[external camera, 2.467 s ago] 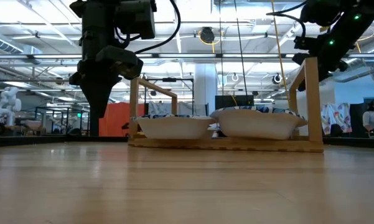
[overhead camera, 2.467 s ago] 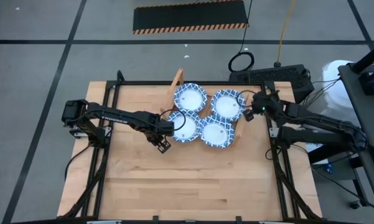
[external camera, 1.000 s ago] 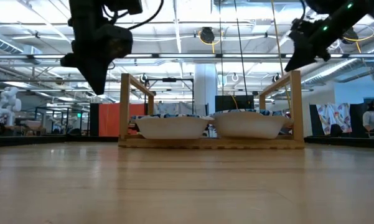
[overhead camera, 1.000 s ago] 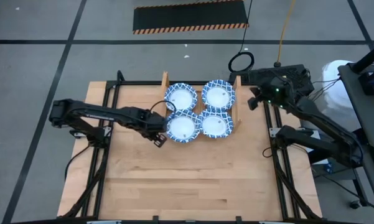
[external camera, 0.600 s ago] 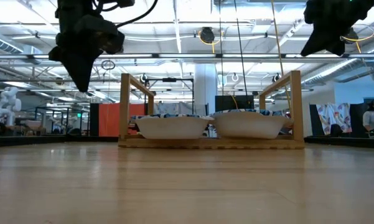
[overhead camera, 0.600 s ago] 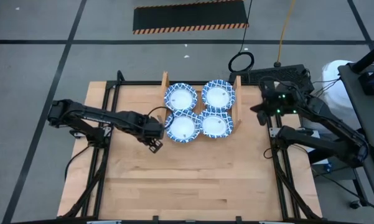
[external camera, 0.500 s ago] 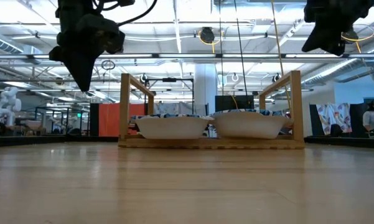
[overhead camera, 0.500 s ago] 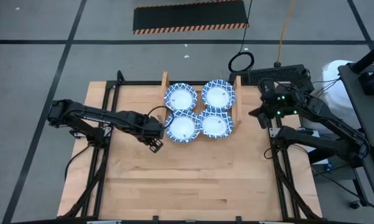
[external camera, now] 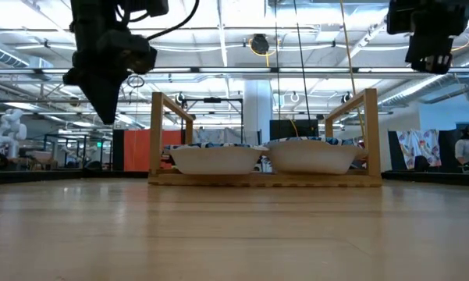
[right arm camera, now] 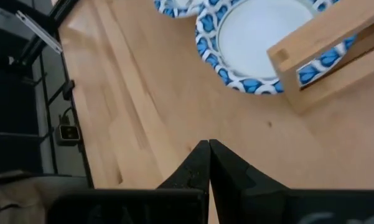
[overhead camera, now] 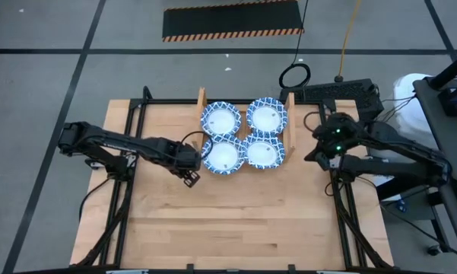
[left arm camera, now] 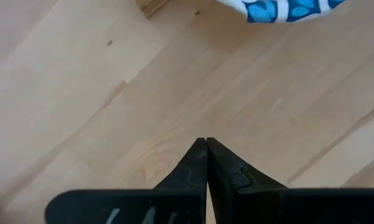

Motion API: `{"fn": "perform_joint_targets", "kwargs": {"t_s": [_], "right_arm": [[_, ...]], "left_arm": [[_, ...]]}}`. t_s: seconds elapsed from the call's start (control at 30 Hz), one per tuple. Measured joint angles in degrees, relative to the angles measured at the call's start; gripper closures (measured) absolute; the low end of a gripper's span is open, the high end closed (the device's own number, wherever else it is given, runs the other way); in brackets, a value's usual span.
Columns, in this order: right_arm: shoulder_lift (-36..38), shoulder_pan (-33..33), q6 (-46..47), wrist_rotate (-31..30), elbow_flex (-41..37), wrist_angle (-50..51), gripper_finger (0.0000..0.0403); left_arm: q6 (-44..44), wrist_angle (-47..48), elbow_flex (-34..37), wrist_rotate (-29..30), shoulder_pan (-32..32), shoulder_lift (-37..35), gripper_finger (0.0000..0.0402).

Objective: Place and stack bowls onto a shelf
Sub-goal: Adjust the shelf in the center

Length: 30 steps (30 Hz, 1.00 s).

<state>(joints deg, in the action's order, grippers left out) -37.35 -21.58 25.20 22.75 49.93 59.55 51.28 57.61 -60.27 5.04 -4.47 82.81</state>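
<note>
My left gripper (overhead camera: pixel 190 176) hangs over the bare table (overhead camera: pixel 236 221) with its two fingers pressed together on nothing. The shelf (overhead camera: pixel 288 122) sits just to the right of it, and the nearest bowl's rim (left arm camera: pixel 286 11) shows just ahead of my fingertips in the left wrist view.

From above I count four bowl tops on the shelf, set two by two between its two upright side boards: far left (overhead camera: pixel 220 119), near left (overhead camera: pixel 223 154), far right (overhead camera: pixel 267 116) and near right (overhead camera: pixel 263 151). Whether any of them is a stack I cannot tell from above. In the low view two bowls face the camera, one on the left (external camera: pixel 216 159) and one on the right (external camera: pixel 314 155), resting on the slats.

My right gripper (overhead camera: pixel 316 156) is past the shelf's right board, over the table's right edge, raised well above the surface, its fingers also closed together and empty. In the right wrist view a bowl (right arm camera: pixel 255 37) lies ahead behind that board (right arm camera: pixel 327 31).
</note>
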Motion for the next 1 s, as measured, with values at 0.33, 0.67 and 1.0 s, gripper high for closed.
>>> {"fn": "perform_joint_targets", "kwargs": {"t_s": [0.33, 0.67, 1.0], "right_arm": [[-4.9, 3.0, -0.7, -3.7, -6.6, -12.3, 0.0403], [-6.5, 3.0, -0.6, -5.9, -11.9, -20.9, 0.0403], [-6.5, 2.1, -2.4, -12.8, -12.9, -21.6, 0.0403]], "left_arm": [[-4.3, -17.7, 6.1, 0.0, 1.8, 0.0, 0.0398], [-12.3, -17.2, 6.4, 1.1, 7.3, 0.0, 0.0398], [-19.6, -17.3, 6.4, 1.0, 11.8, 0.0, 0.0398]]}}
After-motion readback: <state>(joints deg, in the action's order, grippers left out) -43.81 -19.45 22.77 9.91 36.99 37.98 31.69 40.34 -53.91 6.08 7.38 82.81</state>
